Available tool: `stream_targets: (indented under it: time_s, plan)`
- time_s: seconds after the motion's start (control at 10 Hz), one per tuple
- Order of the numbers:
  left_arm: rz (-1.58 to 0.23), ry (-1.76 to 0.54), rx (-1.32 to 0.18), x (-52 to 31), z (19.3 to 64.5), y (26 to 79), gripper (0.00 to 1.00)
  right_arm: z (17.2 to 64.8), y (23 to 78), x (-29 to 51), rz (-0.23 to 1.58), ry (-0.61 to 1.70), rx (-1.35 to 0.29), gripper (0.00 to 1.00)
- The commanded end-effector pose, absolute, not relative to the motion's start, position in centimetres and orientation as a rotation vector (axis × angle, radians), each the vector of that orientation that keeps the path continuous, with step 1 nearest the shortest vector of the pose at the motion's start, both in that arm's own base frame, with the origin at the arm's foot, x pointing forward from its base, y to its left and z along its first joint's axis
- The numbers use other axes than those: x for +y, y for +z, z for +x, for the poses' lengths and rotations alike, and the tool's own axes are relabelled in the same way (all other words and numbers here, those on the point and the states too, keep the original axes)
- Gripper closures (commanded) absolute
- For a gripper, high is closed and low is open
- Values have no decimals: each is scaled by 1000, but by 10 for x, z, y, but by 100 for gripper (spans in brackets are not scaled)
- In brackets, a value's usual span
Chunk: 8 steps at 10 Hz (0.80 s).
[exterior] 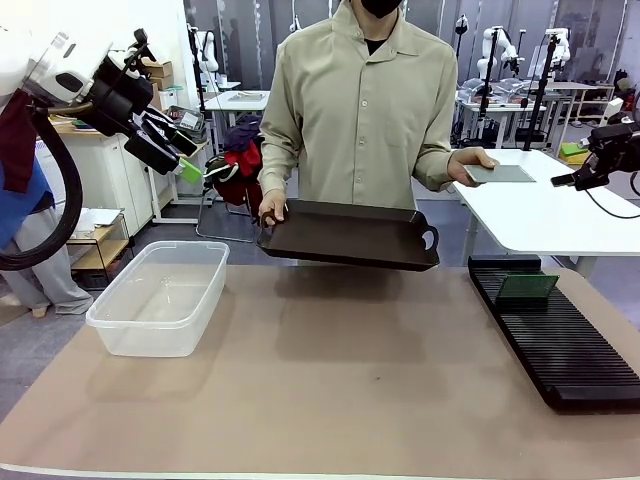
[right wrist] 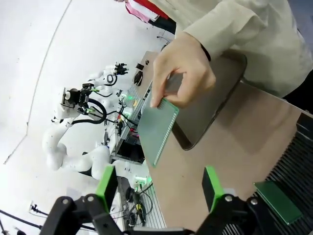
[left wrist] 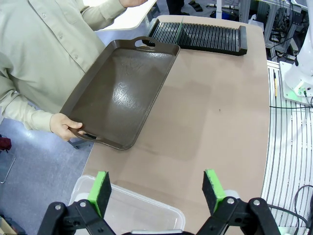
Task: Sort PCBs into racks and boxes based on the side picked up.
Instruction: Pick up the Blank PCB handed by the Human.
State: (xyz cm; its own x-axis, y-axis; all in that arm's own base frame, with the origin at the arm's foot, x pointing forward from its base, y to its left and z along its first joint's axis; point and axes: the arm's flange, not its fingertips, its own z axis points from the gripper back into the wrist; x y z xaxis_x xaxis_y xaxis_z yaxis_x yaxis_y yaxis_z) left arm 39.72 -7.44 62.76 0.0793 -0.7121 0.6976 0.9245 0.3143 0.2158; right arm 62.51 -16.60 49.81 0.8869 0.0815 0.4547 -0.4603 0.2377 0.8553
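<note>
Jaws wide on the left gripper (left wrist: 157, 188) over the clear, rounded tub (exterior: 160, 295). One hand (exterior: 272, 208) tilts a dark glossy tray (exterior: 350, 240) above the tabletop (exterior: 330, 400), the other hand (exterior: 465, 168) holds a flat PCB (exterior: 500, 174). Second PCB (exterior: 527, 287) stands in the ribbed black rack (exterior: 560, 340). Right gripper (right wrist: 161, 186) gapes wide.

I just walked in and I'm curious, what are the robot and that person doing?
A person across the table holds a dark tray in one hand and a green PCB in the other hand, near the right gripper. Both the right gripper and the left gripper are open and hold nothing. A second PCB stands in the black rack, and the clear box sits at the table's other side.
</note>
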Motion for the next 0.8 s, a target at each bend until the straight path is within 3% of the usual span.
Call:
stream_targets:
  time_s: [0.0,0.7]
  plan:
    - [-333,-1264,-829,-74,398,625,0,626,497,-163,1289,383,-347,7]
    - [-333,-1264,-829,-74,398,625,0,671,462,-131,1465,235,-189,7]
